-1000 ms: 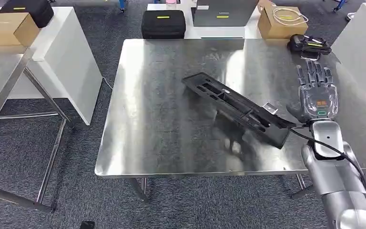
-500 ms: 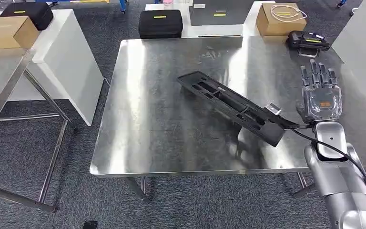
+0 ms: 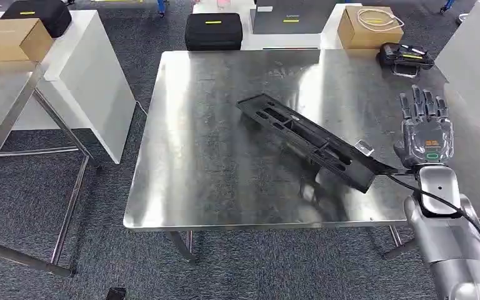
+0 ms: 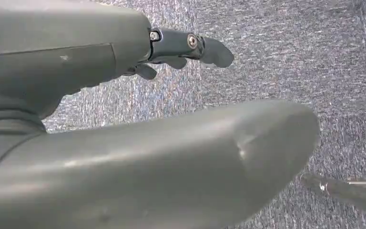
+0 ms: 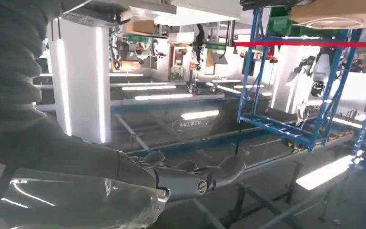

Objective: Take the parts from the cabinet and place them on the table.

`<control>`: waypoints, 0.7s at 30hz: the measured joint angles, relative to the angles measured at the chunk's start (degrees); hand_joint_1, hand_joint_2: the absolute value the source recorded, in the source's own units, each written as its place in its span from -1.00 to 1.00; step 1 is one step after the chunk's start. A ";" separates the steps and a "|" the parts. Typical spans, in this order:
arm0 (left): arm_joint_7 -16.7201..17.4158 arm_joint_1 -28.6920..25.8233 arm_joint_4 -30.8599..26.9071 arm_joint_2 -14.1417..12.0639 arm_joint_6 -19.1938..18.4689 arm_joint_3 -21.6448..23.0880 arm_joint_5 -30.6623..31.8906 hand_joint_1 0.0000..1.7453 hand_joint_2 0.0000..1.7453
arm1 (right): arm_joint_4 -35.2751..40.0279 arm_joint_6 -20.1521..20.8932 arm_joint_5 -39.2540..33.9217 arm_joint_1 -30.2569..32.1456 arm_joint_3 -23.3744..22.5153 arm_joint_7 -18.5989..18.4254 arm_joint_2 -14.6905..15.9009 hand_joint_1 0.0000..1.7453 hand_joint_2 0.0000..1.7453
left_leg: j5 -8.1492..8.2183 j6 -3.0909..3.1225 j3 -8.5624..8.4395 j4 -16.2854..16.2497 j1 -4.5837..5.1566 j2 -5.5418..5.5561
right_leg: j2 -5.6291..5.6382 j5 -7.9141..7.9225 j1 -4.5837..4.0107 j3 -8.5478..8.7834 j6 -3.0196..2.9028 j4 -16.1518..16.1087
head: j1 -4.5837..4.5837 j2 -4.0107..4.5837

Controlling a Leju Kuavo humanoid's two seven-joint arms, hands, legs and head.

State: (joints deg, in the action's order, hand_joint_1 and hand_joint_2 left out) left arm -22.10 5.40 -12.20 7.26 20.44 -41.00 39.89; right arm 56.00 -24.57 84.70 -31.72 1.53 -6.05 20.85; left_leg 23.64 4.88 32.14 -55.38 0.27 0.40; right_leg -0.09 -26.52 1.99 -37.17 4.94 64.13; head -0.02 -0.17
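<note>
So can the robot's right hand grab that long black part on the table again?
Probably yes. The right hand is open, its fingers spread flat, just beside the near end of the long black part on the metal table. Only a small silvery piece and a black cable lie between them.

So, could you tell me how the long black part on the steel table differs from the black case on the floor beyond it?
The long black part is thin, slotted and open-framed, and lies diagonally; the black case is a squat, closed block sitting roughly square to the table edge. The part rests on the steel table; the case sits beyond the table's far edge and carries a yellow label. Both are black.
</note>
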 joint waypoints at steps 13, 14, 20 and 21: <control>0.04 0.06 -0.04 -0.26 -0.02 0.02 0.35 -1.00 -1.00 | 0.00 -0.55 -0.33 1.00 -0.50 -0.17 0.17 -1.00 1.00 | 11.03 -3.46 8.56 -20.69 -0.73 -0.16 | 0.49 2.95 -0.38 2.31 -4.17 -7.37 | 0.55 0.00; 0.04 0.06 -0.04 -0.26 -0.02 0.02 0.35 -1.00 -1.00 | 0.00 -0.55 -0.33 1.13 -0.50 -0.17 0.17 -1.00 1.00 | 9.59 -3.16 7.16 -18.65 -0.72 -0.15 | 0.50 3.11 -0.55 2.16 -4.22 -7.37 | 0.59 0.00; 0.04 0.39 -0.11 -0.53 -0.02 0.07 0.42 -1.00 -1.00 | 0.02 -0.63 -0.33 1.13 -0.63 -0.20 0.26 -1.00 1.00 | 4.39 -0.22 -1.81 -2.94 0.89 -0.71 | 0.15 4.44 -0.44 2.08 -3.00 -7.87 | 0.70 0.00; 0.04 0.47 -0.11 -0.53 -0.02 0.07 0.42 -1.00 -1.00 | 0.02 -0.65 -0.33 1.30 -0.63 -0.18 0.24 -1.00 1.00 | 4.14 0.02 -1.75 -2.80 1.04 -0.74 | 0.10 4.83 -0.44 2.14 -2.44 -8.22 | 0.72 0.00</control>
State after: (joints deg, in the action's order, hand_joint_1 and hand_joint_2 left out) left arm -22.05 5.87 -12.31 6.73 20.41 -40.94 40.30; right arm 56.02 -25.22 84.37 -30.42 0.90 -6.23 21.09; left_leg 27.78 4.90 30.39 -58.18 1.32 -0.35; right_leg 0.01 -21.69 1.55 -35.03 2.50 55.91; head 0.70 -0.17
